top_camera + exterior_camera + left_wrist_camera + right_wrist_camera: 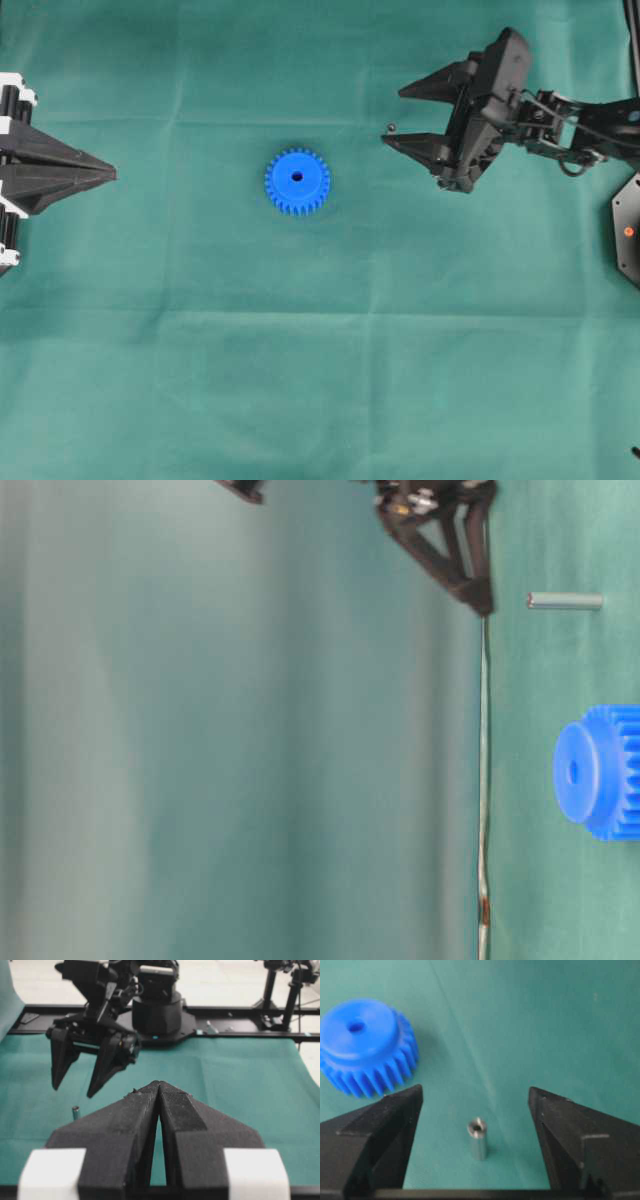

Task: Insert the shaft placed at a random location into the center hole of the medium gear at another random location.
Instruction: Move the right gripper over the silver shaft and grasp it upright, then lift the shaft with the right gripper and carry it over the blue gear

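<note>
The blue medium gear (pixel 297 181) lies flat on the green cloth, center hole (pixel 297 177) facing up and empty. The shaft (pixel 391 128), a tiny silvery pin, stands upright on the cloth to the gear's right. My right gripper (pixel 393 117) is open and empty, its fingers straddling the shaft from just above. In the right wrist view the shaft (pixel 478 1138) stands between the spread fingertips of the right gripper (pixel 475 1091), with the gear (pixel 367 1047) and its hole (pixel 356 1025) at upper left. My left gripper (pixel 113 174) is shut and empty at the far left; its tip (pixel 159 1085) points toward the gear.
A black mount (pixel 628 230) sits at the right edge beside the right arm. In the left wrist view the right arm's base (pixel 159 1012) and a black frame rail (pixel 240 1035) stand beyond the cloth's far edge.
</note>
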`<state>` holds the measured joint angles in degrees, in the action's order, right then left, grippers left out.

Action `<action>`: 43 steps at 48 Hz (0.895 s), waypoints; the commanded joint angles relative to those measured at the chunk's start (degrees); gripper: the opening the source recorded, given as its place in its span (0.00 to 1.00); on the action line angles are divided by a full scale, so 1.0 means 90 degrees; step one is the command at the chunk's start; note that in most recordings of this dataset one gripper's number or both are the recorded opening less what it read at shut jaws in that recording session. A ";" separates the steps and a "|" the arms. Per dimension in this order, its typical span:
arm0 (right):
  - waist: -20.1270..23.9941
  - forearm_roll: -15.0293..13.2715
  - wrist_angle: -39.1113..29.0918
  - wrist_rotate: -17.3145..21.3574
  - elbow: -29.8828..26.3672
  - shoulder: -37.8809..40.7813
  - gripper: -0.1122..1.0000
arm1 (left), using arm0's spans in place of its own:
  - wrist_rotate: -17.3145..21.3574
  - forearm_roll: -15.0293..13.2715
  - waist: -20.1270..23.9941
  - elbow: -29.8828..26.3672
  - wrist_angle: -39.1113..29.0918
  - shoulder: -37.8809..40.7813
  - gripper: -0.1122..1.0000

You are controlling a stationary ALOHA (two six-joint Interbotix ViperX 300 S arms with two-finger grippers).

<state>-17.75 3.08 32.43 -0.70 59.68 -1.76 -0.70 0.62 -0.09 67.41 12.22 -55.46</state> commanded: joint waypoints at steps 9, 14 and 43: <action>-0.0020 0.0117 0.0293 0.0029 -0.0205 0.0527 0.86 | -0.0010 0.0010 0.0010 -0.0146 0.0020 0.0059 0.10; -0.0020 0.0117 0.0313 0.0029 -0.0195 0.0537 0.85 | -0.0010 0.0010 0.0010 -0.0146 0.0000 0.0059 0.10; 0.0020 0.0039 -0.0049 0.0000 -0.0225 0.0557 0.22 | -0.0059 0.0010 0.0010 -0.0156 -0.0137 0.0059 0.10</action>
<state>-17.67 3.69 31.99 -0.79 58.62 3.87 -0.97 0.62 -0.09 67.41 10.72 -55.37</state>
